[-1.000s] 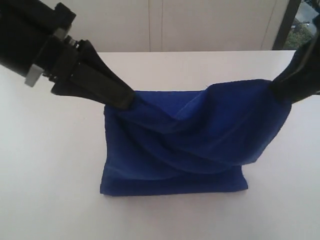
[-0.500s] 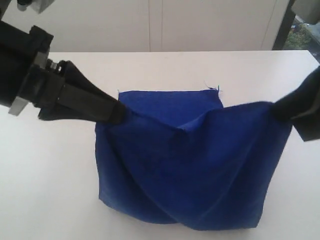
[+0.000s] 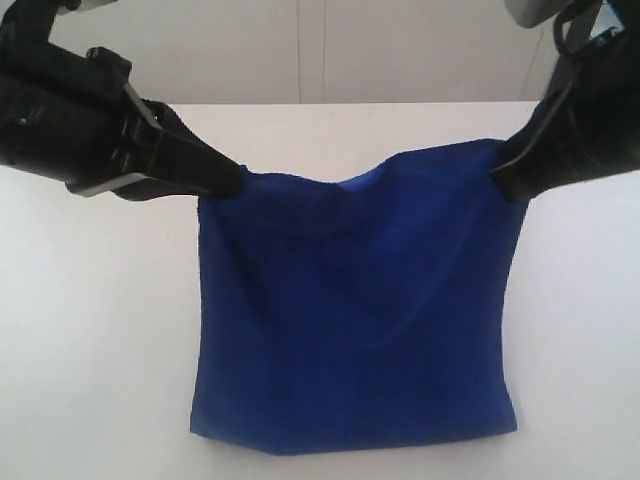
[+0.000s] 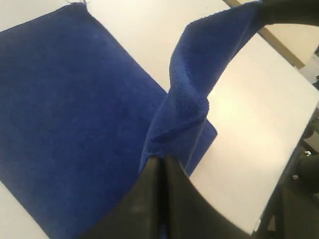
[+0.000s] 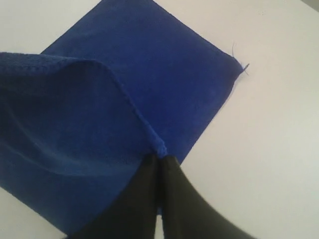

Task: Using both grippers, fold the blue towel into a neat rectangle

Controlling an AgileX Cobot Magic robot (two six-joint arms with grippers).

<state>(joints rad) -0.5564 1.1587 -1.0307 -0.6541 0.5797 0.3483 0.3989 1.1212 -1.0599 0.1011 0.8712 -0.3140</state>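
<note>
Nearest the camera, the towel's (image 3: 360,320) lower edge droops toward the bench (image 3: 90,350). Above it the cloth hangs as a sheet from its top edge, which runs side to side. The left claw (image 3: 235,180) and right claw (image 3: 500,175) are each pinched tight on a top corner, equally near. The wrist views show the rest lying flat below them, so both arms should probably travel together. The bench is white and smooth, with pale panels (image 3: 320,50) behind.

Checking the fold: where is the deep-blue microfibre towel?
Exterior view, centre: the towel, edge pinched by left gripper and right gripper, rest on white table.
</note>
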